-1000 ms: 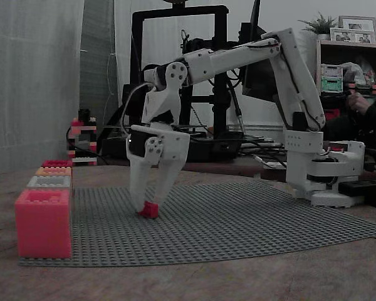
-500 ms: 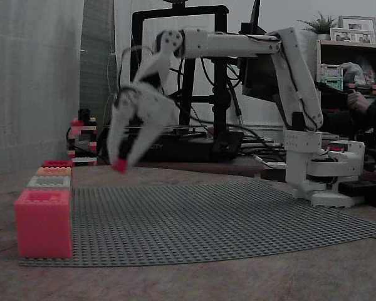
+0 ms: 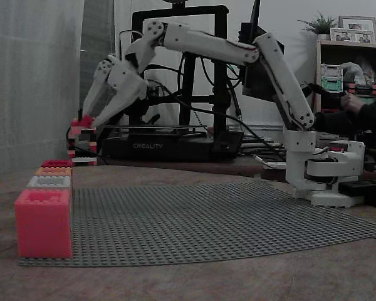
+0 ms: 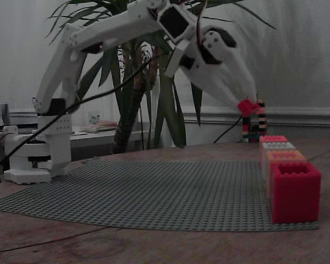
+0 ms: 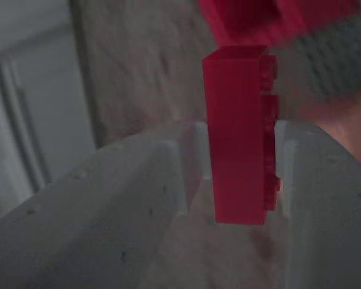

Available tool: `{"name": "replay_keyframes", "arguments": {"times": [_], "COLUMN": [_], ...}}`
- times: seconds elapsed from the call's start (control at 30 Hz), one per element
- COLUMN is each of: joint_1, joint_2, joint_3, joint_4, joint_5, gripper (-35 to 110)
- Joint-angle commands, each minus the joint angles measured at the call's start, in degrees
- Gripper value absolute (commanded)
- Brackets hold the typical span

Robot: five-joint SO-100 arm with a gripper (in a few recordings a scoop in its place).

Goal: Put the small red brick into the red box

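In a fixed view you had swung the jaws (image 3: 86, 120) up and away from the grey baseplate (image 3: 207, 216), the small red brick (image 3: 85, 120) pinched between them, higher than the row of boxes; transport was well under way. In the other fixed view the brick hung beyond the red box (image 4: 295, 191), not yet over it. The wrist view showed the brick clamped edge-on, everything behind it blurred.

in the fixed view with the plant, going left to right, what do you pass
arm base → plant → gripper holding the small red brick → red box
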Motion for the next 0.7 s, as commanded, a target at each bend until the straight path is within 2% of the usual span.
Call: {"name": "replay_keyframes", "arguments": {"times": [0.0, 0.47, 0.67], "joint_1": [2.3, 2.5, 2.5], "joint_2": [-1.8, -11.5, -14.2], "joint_3": [-9.1, -10.1, -10.8], "joint_4": [-2.7, -18.8, -20.4], "joint_5": [-0.4, -6.6, -7.6], "gripper": [0, 0, 6]}}
